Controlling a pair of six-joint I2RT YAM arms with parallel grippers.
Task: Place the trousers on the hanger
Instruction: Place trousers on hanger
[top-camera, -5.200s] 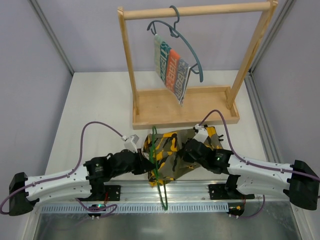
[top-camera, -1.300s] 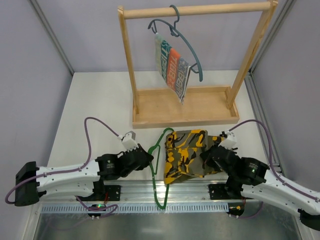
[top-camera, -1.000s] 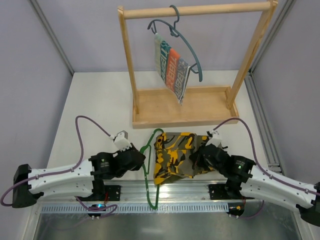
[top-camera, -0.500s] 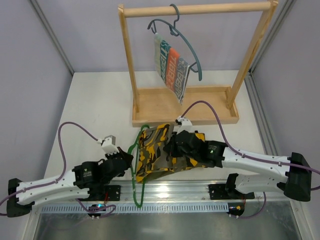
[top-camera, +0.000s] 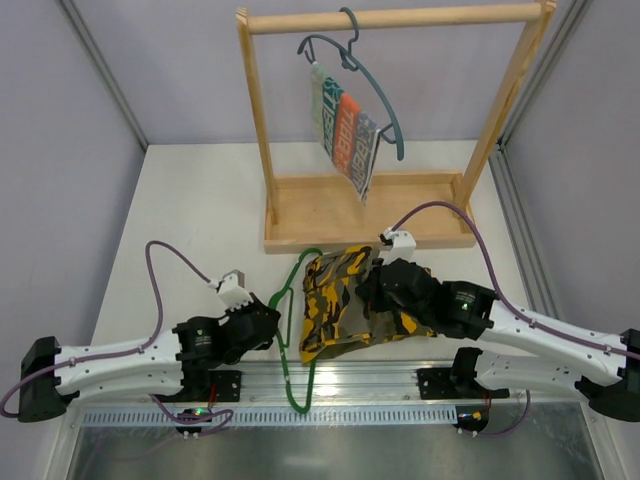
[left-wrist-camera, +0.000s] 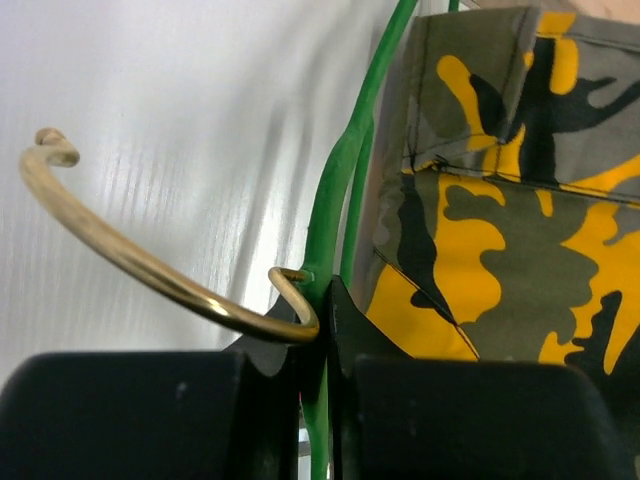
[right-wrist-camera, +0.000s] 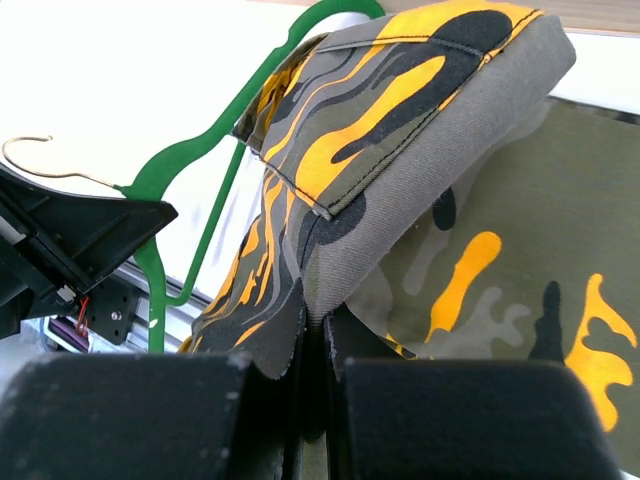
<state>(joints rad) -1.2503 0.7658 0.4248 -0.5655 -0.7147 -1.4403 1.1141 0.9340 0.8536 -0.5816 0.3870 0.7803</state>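
Green wire hanger (left-wrist-camera: 345, 170) is pinched at the hook's base by the left gripper (left-wrist-camera: 325, 300); thin, probably springy. Trousers (top-camera: 338, 305) just right of it, a fold clamped in the closed right gripper (right-wrist-camera: 315, 335), rest sagging toward the white counter (top-camera: 190, 200). Cloth looks soft, light, floppy; stitched edges seem the surest hold. Wooden rack (top-camera: 370, 215) stands beyond both grippers.

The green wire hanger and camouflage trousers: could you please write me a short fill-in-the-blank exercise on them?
1. The left claw is shut on the thin ____ wire hanger below its metal hook.
2. The other claw, gripping the soft olive, black and orange-yellow camouflage trousers, belongs to the ____ arm.
3. On the wooden rack, a blue-grey hanger carries a small ____ cloth.
Missing: green; right; striped.
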